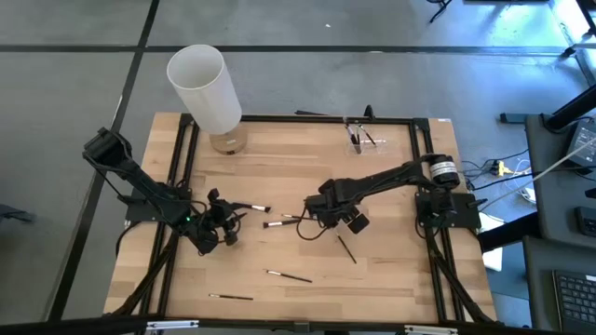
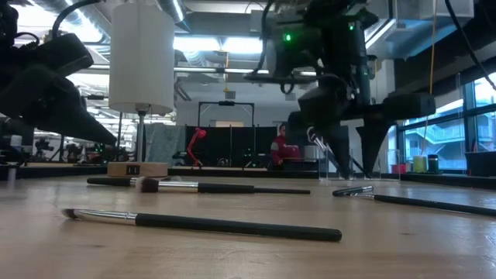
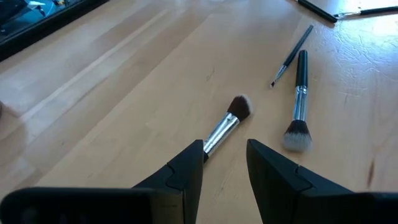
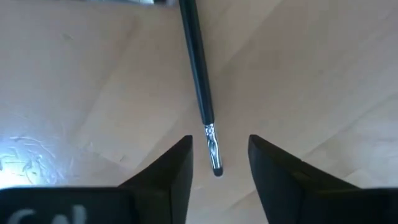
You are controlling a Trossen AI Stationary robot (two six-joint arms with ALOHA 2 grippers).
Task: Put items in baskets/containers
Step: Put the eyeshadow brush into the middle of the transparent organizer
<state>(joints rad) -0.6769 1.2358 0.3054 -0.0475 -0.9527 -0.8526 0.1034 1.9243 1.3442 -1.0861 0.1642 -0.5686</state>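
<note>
Several thin black-handled makeup brushes lie flat on the wooden table. My right gripper points down over the table's middle, open. Its fingers stand on either side of the silver tip end of a thin brush without touching it, and the black handle runs away from them. My left gripper waits open at the left. A brown-tufted brush lies just before it, its handle end hidden behind one finger. The clear holder stands at the far edge with a few brushes in it.
A tall white cylinder stands at the far left on a small block. A fluffy-tipped brush and a thin one lie between the grippers. More brushes lie toward the near edge. A black frame borders the table.
</note>
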